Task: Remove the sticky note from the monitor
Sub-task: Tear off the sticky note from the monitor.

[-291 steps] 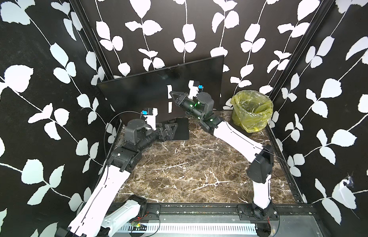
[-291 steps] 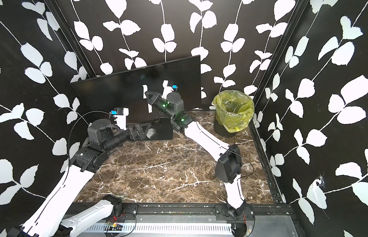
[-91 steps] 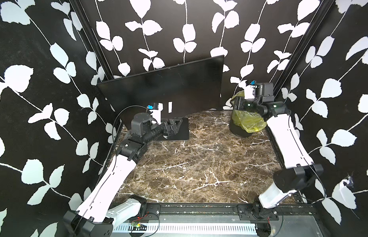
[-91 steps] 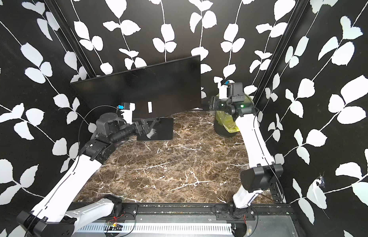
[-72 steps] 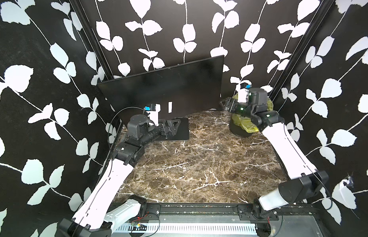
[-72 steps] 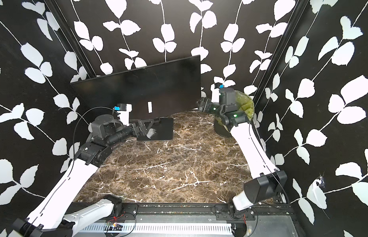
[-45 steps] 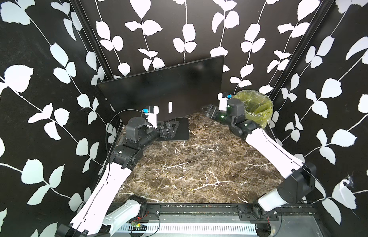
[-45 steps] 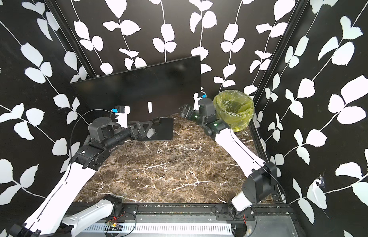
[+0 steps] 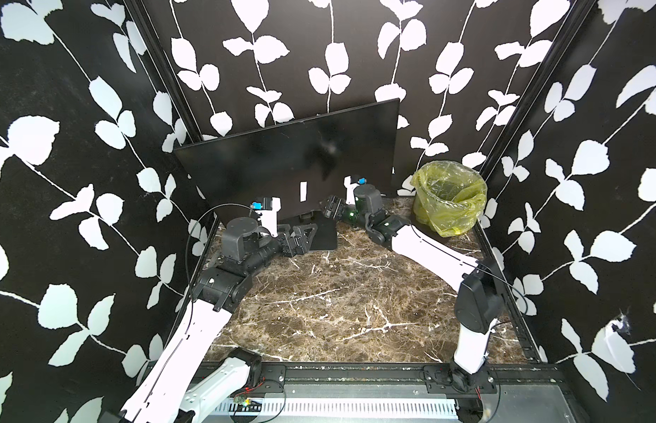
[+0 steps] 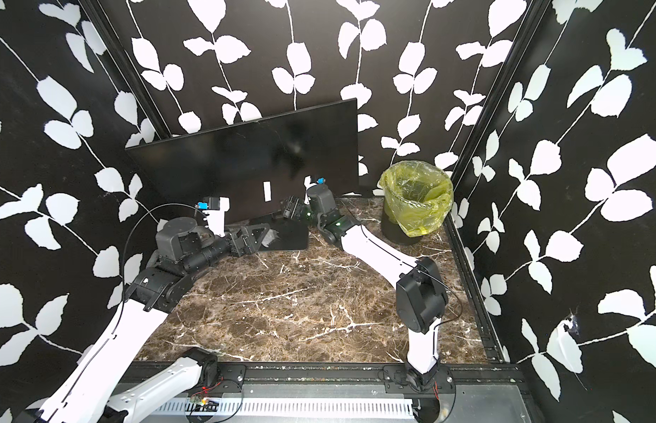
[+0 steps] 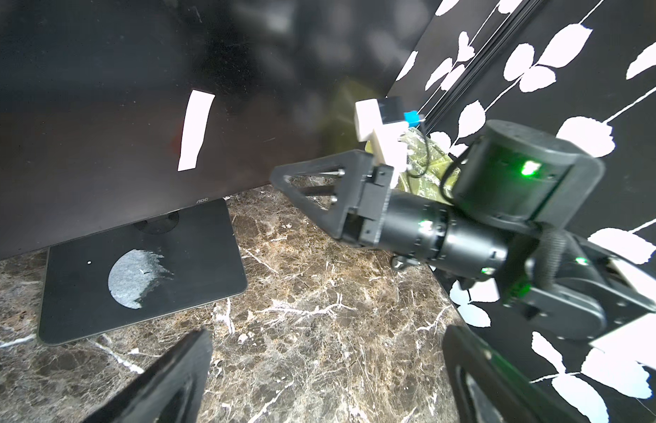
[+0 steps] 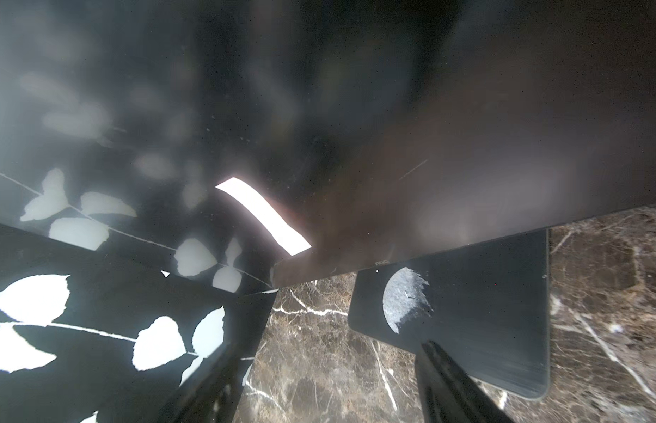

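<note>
In front of the monitor (image 9: 282, 161), the left gripper (image 9: 305, 235) hovers low over the marble surface (image 9: 337, 304) beside the base plate (image 11: 143, 271), its fingers spread wide and empty. Further in, the right gripper (image 9: 328, 210) hangs just before the monitor's lower edge, its fingers also wide with nothing between them. The sticky note (image 9: 303, 191), a white strip, sits low on the monitor's glass near its middle, close to those fingers. As I judge it, the right fingers should straddle whichever end curls off the glass, close gently, then peel outward without shoving the monitor back.
</note>
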